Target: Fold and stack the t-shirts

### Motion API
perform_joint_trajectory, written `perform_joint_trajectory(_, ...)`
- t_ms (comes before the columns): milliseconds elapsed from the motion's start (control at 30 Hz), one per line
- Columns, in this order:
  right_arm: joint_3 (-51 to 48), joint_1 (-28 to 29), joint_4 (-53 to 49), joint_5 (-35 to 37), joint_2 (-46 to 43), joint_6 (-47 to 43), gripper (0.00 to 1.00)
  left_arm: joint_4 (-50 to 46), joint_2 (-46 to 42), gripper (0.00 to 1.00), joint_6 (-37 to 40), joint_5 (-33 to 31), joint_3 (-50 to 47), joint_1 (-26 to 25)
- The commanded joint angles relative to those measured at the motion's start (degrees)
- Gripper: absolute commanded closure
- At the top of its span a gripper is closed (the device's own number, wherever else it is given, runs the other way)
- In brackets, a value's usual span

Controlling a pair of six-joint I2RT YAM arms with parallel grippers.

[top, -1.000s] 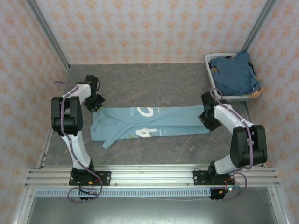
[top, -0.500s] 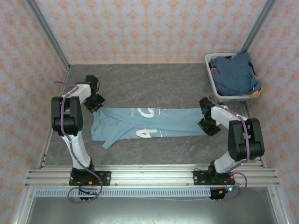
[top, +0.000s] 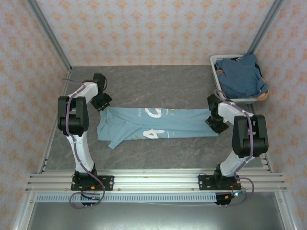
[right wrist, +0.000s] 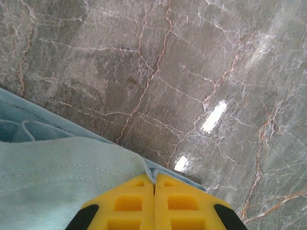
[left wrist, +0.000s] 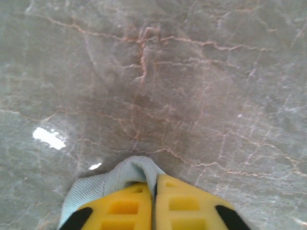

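The light sky-blue t-shirt (top: 168, 128) with white block letters lies in a long band across the middle of the table. My left gripper (top: 102, 105) is at its left end. The yellow fingers (left wrist: 120, 206) are shut there, with a fold of the cloth (left wrist: 127, 171) pinched between them. At the shirt's right end my right gripper (top: 214, 123) is shut on the hem (right wrist: 152, 175), and more of the pale cloth (right wrist: 57, 177) spreads to the left. Darker slate-blue t-shirts (top: 240, 76) are heaped in the basket.
A white laundry basket (top: 238, 101) stands at the back right corner, close behind the right arm. The grey marble tabletop (top: 158, 86) is bare behind the shirt and in front of it. Metal frame posts and patterned walls enclose the table.
The left gripper has moved a little toward the back, and the light-blue shirt has slid with it, its left end shifting slightly right. The right arm's elbow has drawn in.
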Motion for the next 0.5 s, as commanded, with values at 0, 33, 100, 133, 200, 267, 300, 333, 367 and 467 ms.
perform_joint_trajectory(0, 0.74, 0.12, -2.95, 1.68, -2.41, -2.11, 0.81, -4.83, -7.07, 0.62, 0.56, -7.0, -3.16, 0.12)
perform_joint_trajectory(33, 0.47, 0.29, -3.22, 1.55, -3.57, -2.47, 0.76, -5.08, -8.44, 0.58, 0.39, -7.64, -4.67, -0.05)
perform_joint_trajectory(100, -0.08, 0.94, -4.09, 1.34, -6.31, -3.5, 0.67, -6.14, -14.76, 0.55, -0.09, -8.25, -8.38, -0.9)
perform_joint_trajectory(133, -0.19, 1.28, -4.65, 1.02, -7.68, -4.12, 0.65, -7.05, -17.59, 0.55, -0.67, -8.67, -10.41, -1.72)
perform_joint_trajectory(200, -0.18, 2.55, -5.45, 0.8, -10.18, -5.33, 0.62, -8.74, -22.66, 0.55, -2.35, -8.35, -14.93, -3.81)
perform_joint_trajectory(267, -0.18, 4.28, -5.55, 0.38, -12.42, -6.87, 0.6, -9.96, -27.32, 0.55, -5.22, -7.02, -20.31, -6.17)
perform_joint_trajectory(300, -0.11, 5.3, -5.55, 0.19, -13.4, -7.8, 0.59, -10.03, -29.79, 0.55, -6.79, -5.9, -23.51, -7.42)
perform_joint_trajectory(333, -0.22, 6.23, -4.73, -0.84, -14.24, -9.04, 0.58, -9.66, -32.35, 0.55, -8.3, -4.27, -26.89, -8.18)
perform_joint_trajectory(367, -0.51, 6.82, -3.29, -2.64, -14.86, -10.46, 0.57, -8.91, -34.37, 0.55, -9.84, -2.74, -29.84, -8.71)
perform_joint_trajectory(467, -1.76, 7.98, 2.6, -11.2, -15.45, -14.72, 0.57, -6.63, -38.79, 0.57, -13.2, 1.59, -38.17, -10.19)
